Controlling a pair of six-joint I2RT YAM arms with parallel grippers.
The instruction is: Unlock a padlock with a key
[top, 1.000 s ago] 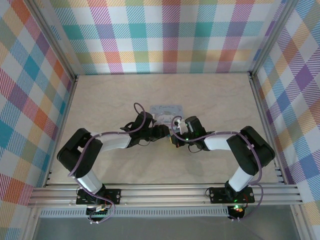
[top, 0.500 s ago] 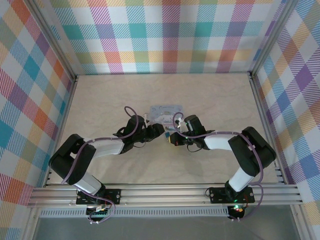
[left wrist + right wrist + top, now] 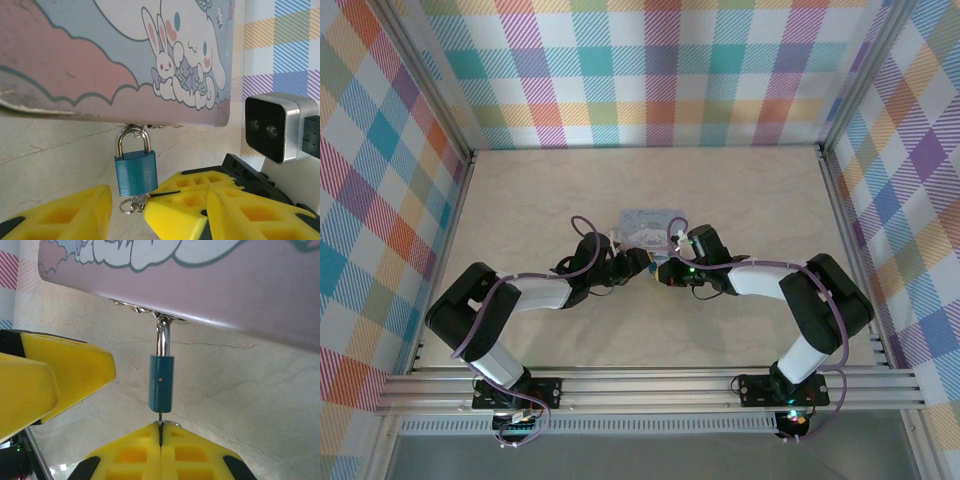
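The small teal padlock (image 3: 136,172) hangs by its shackle from the hasp of the pale blue cartoon tin box (image 3: 100,60). In the right wrist view the padlock (image 3: 161,382) shows edge-on. My right gripper (image 3: 161,429) is shut on the key (image 3: 160,416), whose thin blade goes up into the lock's underside. In the left wrist view the right gripper (image 3: 170,197) pinches the key, and a key ring (image 3: 127,205) dangles below the lock. My left gripper (image 3: 159,200) is open, a yellow finger (image 3: 60,217) on either side of the padlock, touching nothing. From above, both grippers (image 3: 655,268) meet at the box's near edge.
The tin box (image 3: 650,222) lies on the pale marbled table (image 3: 750,200), between the two arms. The right wrist camera (image 3: 275,127) sits close on the left gripper's right side. Checked walls (image 3: 660,70) enclose the table, and metal rails (image 3: 650,385) run along its near edge.
The left arm's elbow has shifted outward and back while its gripper edged nearer the box. The right gripper crept slightly up-left, still shut on the key.
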